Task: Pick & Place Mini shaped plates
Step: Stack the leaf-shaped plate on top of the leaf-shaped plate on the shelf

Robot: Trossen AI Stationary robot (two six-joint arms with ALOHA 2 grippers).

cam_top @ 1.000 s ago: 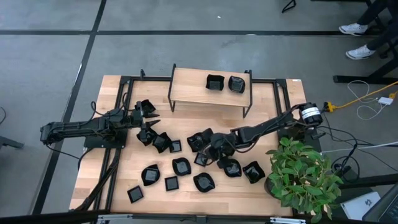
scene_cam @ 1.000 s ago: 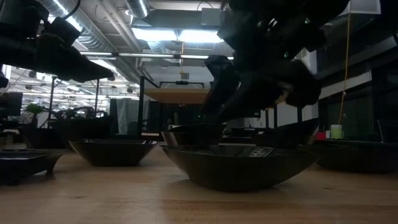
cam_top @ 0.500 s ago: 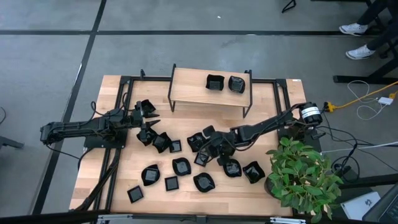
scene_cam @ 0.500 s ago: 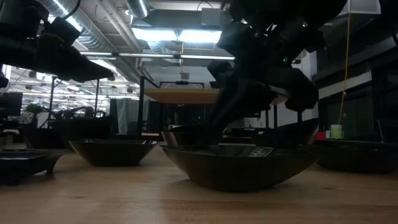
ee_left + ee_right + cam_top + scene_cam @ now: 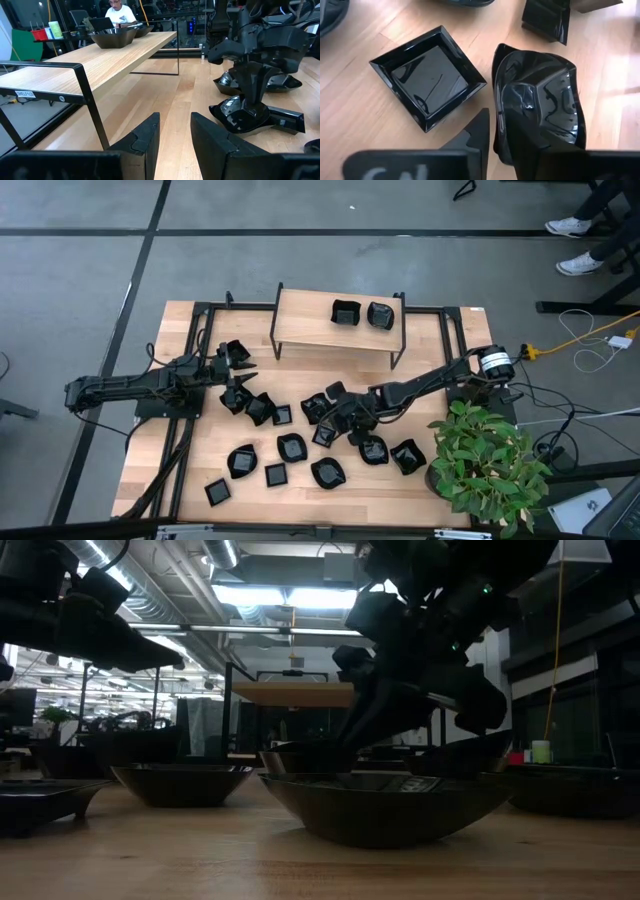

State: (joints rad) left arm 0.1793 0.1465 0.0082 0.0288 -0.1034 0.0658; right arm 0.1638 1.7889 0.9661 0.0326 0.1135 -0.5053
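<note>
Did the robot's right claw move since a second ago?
Yes. Seen from above, the right gripper has crept a little toward the shelf, away from the plant. It is closing on a wavy plate.

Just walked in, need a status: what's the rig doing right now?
The right gripper is down among the mini shaped plates scattered on the table, its jaws closing over the rim of a wavy-edged black plate beside a square plate. That plate has not been lifted yet. The left gripper waits, jaws apart and empty, near the wooden shelf, where two plates already sit.
</note>
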